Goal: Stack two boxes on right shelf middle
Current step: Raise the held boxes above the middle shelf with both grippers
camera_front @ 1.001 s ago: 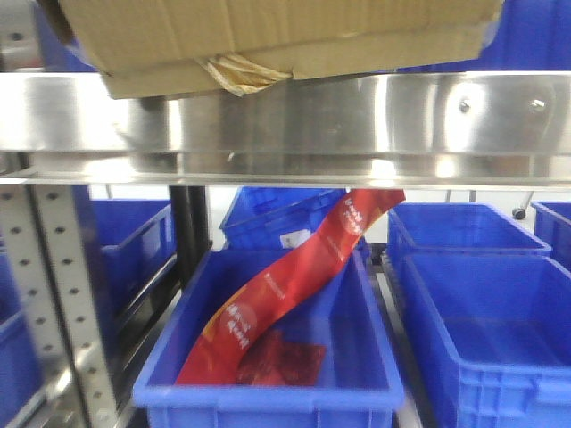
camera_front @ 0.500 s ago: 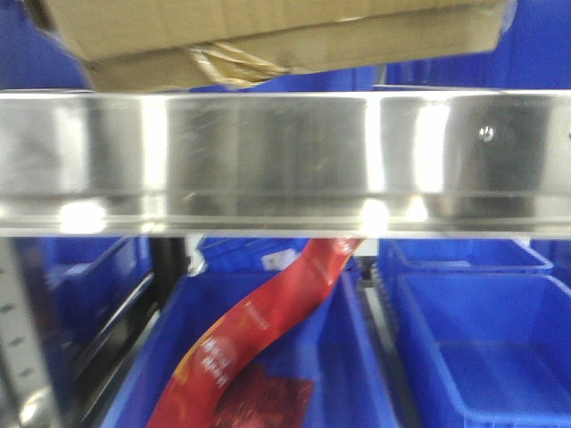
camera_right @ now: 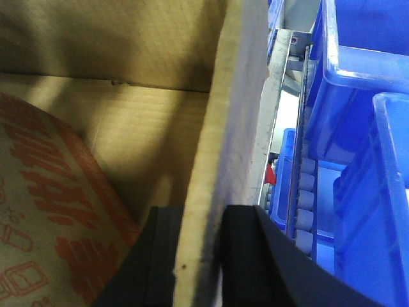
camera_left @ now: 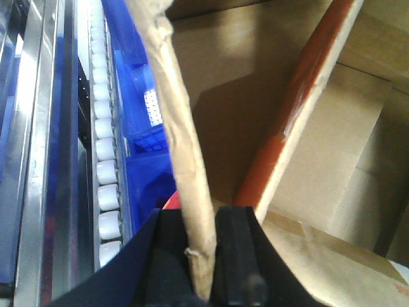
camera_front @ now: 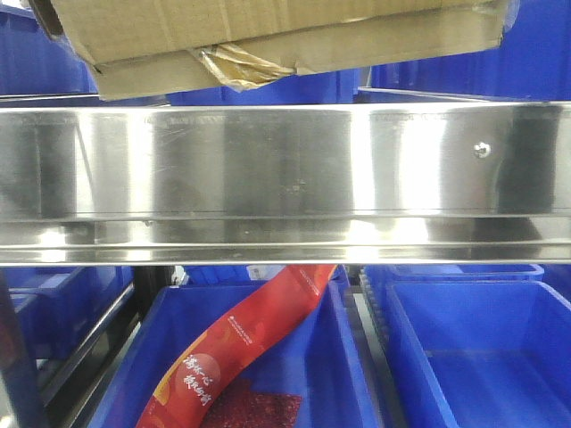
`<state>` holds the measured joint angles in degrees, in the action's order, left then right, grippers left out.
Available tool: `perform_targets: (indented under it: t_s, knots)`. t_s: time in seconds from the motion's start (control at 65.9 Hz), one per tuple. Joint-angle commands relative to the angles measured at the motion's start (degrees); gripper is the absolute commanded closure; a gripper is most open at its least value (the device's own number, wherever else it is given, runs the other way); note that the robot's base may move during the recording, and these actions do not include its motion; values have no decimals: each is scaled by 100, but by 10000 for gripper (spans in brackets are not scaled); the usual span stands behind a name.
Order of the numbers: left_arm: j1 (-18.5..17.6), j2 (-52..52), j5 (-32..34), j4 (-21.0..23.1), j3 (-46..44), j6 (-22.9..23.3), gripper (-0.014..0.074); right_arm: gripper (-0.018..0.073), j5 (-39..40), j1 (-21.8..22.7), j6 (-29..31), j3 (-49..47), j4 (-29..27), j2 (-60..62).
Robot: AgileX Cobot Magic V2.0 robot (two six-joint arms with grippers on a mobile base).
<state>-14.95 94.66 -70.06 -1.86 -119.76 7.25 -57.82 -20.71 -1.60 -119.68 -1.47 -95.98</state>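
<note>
Two grippers, mine: left gripper (camera_left: 203, 220) and right gripper (camera_right: 201, 214) each pinch one wall of one cardboard box (camera_front: 268, 27) between the fingers. It sits over the steel shelf (camera_front: 268, 169) rail, which has one screw (camera_front: 482, 149).

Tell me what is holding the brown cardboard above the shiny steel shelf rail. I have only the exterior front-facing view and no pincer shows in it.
Observer: The left pincer has its two black fingers shut on a thin brown cardboard flap, seen edge-on in the left wrist view.
Operator: Report the right arm.
Observer: The right pincer is shut on a thick pale cardboard wall, one finger on each face.
Operator: Describe what lies past the left flap.
Observer: A flat cardboard panel with an orange edge leans at a slant against more brown cardboard behind it.
</note>
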Motion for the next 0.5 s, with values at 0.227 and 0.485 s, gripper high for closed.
perform_targets:
  t_s: [0.227, 0.485]
  knots:
    - [-2, -52, 101, 96, -24, -64, 707, 713, 433, 3, -47, -90, -50, 108]
    - [91, -54, 112, 127, -36, -64, 707, 713, 433, 3, -47, -90, -50, 108]
